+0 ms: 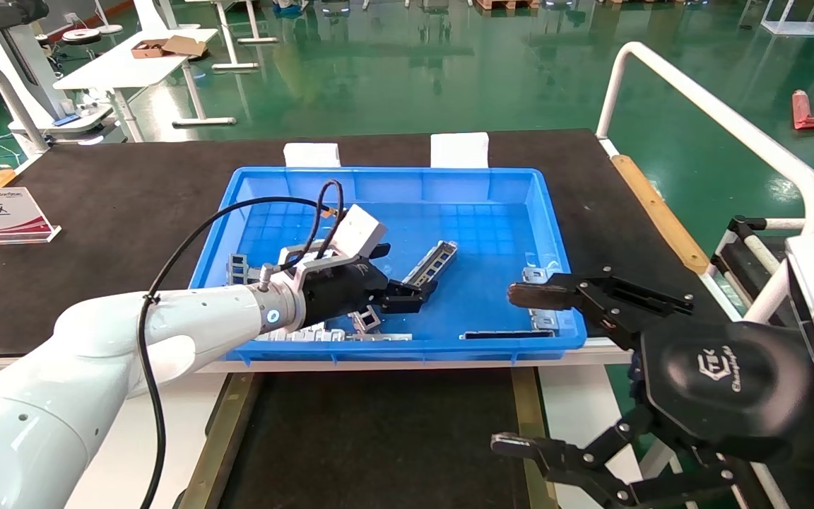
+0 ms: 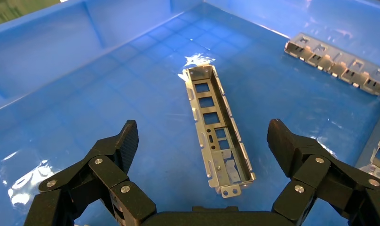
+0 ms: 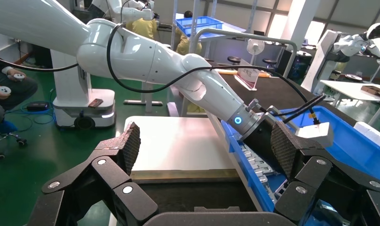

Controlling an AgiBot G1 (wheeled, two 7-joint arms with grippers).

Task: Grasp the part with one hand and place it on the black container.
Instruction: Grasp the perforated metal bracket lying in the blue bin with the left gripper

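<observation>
The part, a narrow silver channel strip with a row of rectangular cutouts, lies on the floor of the blue bin. In the left wrist view the part lies lengthwise between my fingers, with a gap to each. My left gripper is open and low inside the bin, just short of the part's near end; the left wrist view shows the left gripper empty. The black container, with its brass-coloured frame, lies in front of the bin. My right gripper is parked open and empty at the right, above the container's right edge.
Several more metal strips lie in the bin, along its near wall, at its left and at its right. Another lies by the bin wall in the left wrist view. Two white blocks stand behind the bin. A white rail runs along the right.
</observation>
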